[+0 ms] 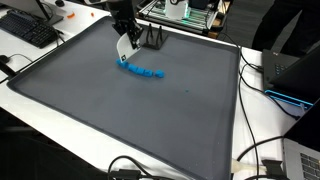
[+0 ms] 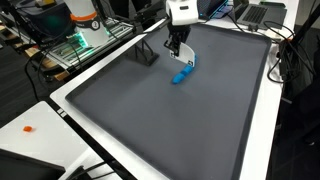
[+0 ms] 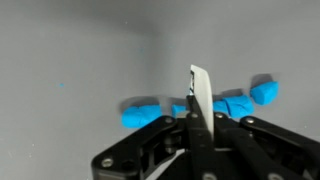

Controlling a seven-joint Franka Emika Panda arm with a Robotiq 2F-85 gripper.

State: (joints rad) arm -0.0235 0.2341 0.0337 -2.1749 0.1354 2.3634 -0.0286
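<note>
End effector [image 3: 196, 122] pinches a white flat strip [image 3: 198, 90] over the blue lumpy row [image 1: 144, 71] on the gray mat [image 1: 120, 125]

Before me, a gray mat [image 1: 130, 125] covers the white table [image 1: 30, 57]; 1 keyboard [image 1: 30, 30] lies off its corner, and black cables [image 1: 248, 150] trail along 1 edge.

Strip [image 1: 146, 72]: white. Mat [image 1: 130, 120]: plain dark grey. Gripper [image 1: 132, 43]: black body, black fingers. Table [image 2: 268, 100]: white. Keyboard [image 1: 27, 31]: black.
</note>
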